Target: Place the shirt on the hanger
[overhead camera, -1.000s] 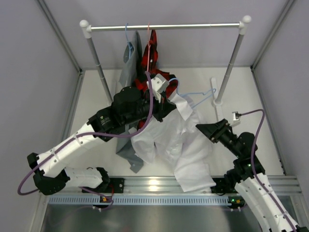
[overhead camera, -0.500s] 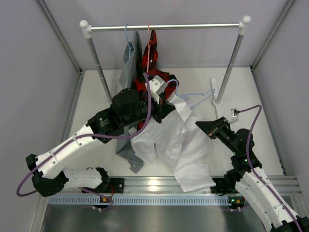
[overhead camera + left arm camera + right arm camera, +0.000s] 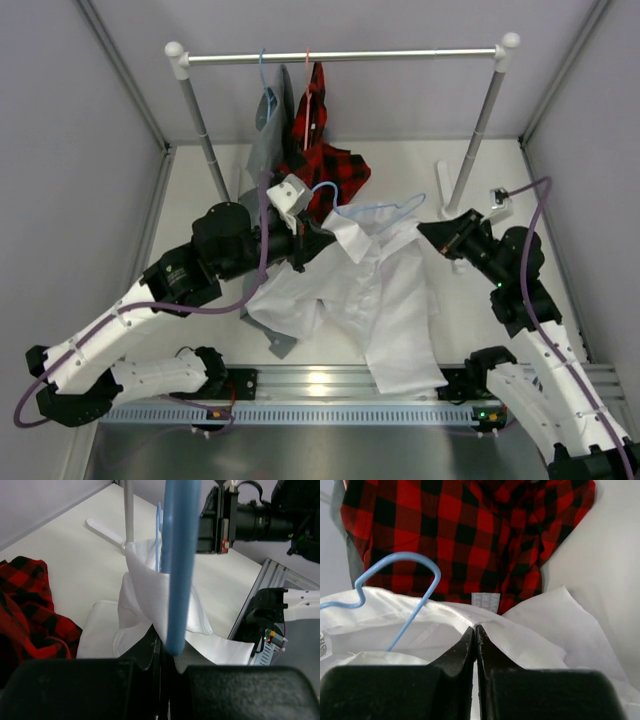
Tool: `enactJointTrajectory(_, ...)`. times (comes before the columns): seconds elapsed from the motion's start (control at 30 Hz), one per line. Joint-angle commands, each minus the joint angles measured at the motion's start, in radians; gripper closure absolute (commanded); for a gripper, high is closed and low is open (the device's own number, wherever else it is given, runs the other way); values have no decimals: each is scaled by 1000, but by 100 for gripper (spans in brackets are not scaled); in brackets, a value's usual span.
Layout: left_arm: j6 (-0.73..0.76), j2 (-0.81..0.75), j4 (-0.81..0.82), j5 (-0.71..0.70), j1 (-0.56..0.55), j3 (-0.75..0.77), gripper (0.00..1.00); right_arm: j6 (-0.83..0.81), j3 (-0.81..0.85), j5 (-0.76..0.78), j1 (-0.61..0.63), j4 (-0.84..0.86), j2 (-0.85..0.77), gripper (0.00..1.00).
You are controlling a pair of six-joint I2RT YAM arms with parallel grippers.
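The white shirt [image 3: 375, 290] lies crumpled on the table, its collar end lifted between both arms. The light blue wire hanger [image 3: 385, 208] lies across that raised end, partly under the fabric. My left gripper [image 3: 318, 232] is shut on the shirt's fabric, with the hanger's wire [image 3: 177, 580] right beside it. My right gripper [image 3: 432, 232] is shut on a fold of the shirt's edge [image 3: 520, 630]. The hanger's shoulder [image 3: 420, 575] shows just left of the right gripper [image 3: 476, 628]. The left gripper [image 3: 167, 652] faces the right one.
A clothes rail [image 3: 340, 55] stands at the back, with a red-and-black plaid shirt [image 3: 325, 160] on a red hanger and a grey shirt [image 3: 268, 125] on a blue hanger. The rail's right post [image 3: 475, 140] stands close to my right gripper. Grey cloth [image 3: 278, 340] lies under the shirt's left side.
My left arm has pulled back to the left with the hanger. My right arm has moved back toward the rail and shut on the shirt's edge. The shirt's top is spread wider and the plaid shirt shows more.
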Motion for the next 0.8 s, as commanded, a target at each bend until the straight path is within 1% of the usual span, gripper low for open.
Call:
enactJointTrajectory(0.0,19,-58,-6,37,0,-14,100,-132,131,-97,-81,-105,66,100)
enactJointTrajectory(0.07,25,-68,-10,54,0,-31,100,-156,163,-122,-109,-125,112,100)
enactJointTrajectory(0.2,38,-68,-49,47,0,-46,100,-224,250,-133,-164,-176,150,100)
enactJointTrajectory(0.37,45,-67,-50,51,0,-65,100,-308,356,-122,-178,-254,227,100)
enactJointTrajectory(0.57,59,-33,-66,44,0,-66,100,-370,452,-127,-178,-291,242,100)
enactJointTrajectory(0.6,58,-26,-66,18,2,-66,100,-377,465,-142,-178,-294,242,100)
enactJointTrajectory(0.77,32,49,-66,-24,0,-20,100,-396,458,-240,-154,-297,206,100)
